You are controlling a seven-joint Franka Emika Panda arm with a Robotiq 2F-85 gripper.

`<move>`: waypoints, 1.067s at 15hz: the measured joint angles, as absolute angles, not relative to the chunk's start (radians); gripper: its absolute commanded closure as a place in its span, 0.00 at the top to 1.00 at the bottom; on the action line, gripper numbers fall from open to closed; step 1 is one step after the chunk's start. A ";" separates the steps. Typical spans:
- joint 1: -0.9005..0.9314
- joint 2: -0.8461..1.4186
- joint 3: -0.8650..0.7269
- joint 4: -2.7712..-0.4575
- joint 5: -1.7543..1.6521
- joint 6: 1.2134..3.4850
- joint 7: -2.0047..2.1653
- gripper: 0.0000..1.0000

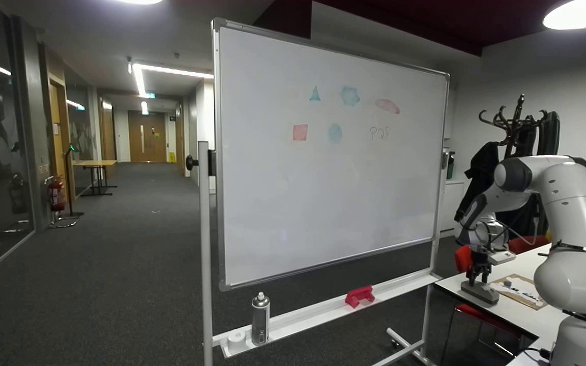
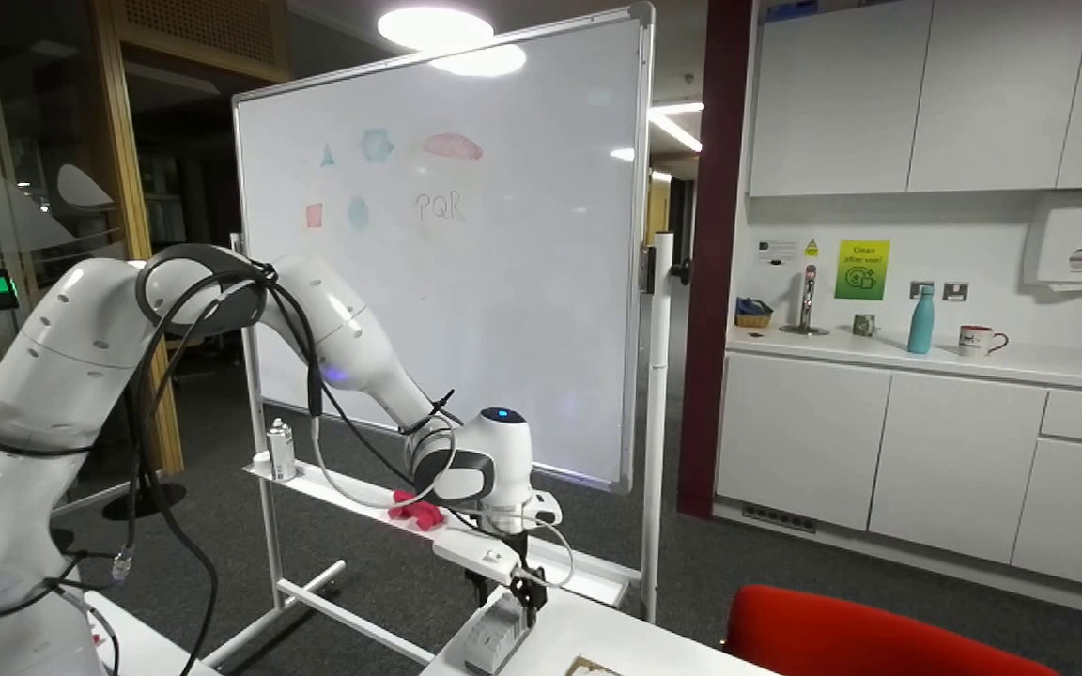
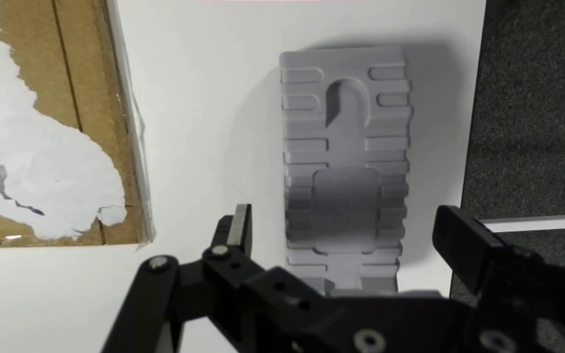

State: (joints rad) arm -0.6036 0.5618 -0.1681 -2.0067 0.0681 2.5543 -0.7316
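Arm [image 1: 575,208] bent, gripper [image 3: 340,225] ptg dn, spread wide

Teal bottle [image 2: 920,322] beside a mug [image 2: 975,341] on the counter [image 2: 1058,365], green poster [image 2: 862,270] above

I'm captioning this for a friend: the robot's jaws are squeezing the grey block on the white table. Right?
Not quite: the jaws are open. The wrist view shows a gap on each side of the grey block, which does lie on the white table.
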 measured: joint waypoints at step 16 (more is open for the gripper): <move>-0.604 0.591 -0.169 -1.995 0.068 2.544 -0.732 0.59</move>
